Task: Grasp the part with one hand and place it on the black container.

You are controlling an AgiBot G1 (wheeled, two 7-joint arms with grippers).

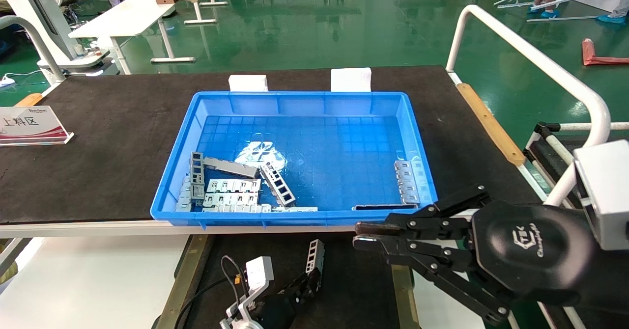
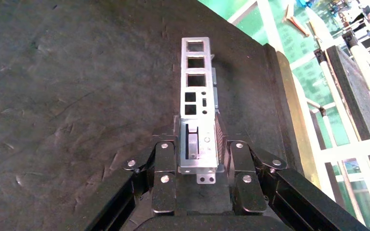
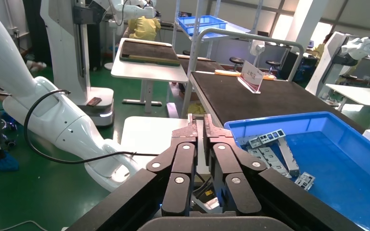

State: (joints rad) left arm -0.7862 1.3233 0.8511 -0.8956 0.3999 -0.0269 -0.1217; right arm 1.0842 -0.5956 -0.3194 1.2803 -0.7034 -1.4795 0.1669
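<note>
The left pincer (image 1: 308, 282) is clenched on the part (image 1: 315, 256), a slim silver-grey channel bracket with a row of rectangular cut-outs. In the left wrist view the fingers (image 2: 164, 166) press the bracket's lower end (image 2: 198, 144) from both sides, and its long axis runs straight out from the pincer, in line with the fingers, the free end pointing away from the wrist. In the head view the bracket stands steeply tilted, free end uppermost, over the matte floor of the black container (image 1: 354, 289), between its dull brass-coloured side rails; whether its lower end touches that floor cannot be told.

So the relation that matters is vertical: the tray floor lies directly beneath the held bracket, and the placing seems to call for lowering and tipping the long axis flat before release.

The right pincer (image 1: 366, 236) hangs shut and empty near the front rim of the blue bin (image 1: 295, 98), which holds more brackets and sits on the dark worktop (image 1: 108, 137). The left arm alone carries the part.
</note>
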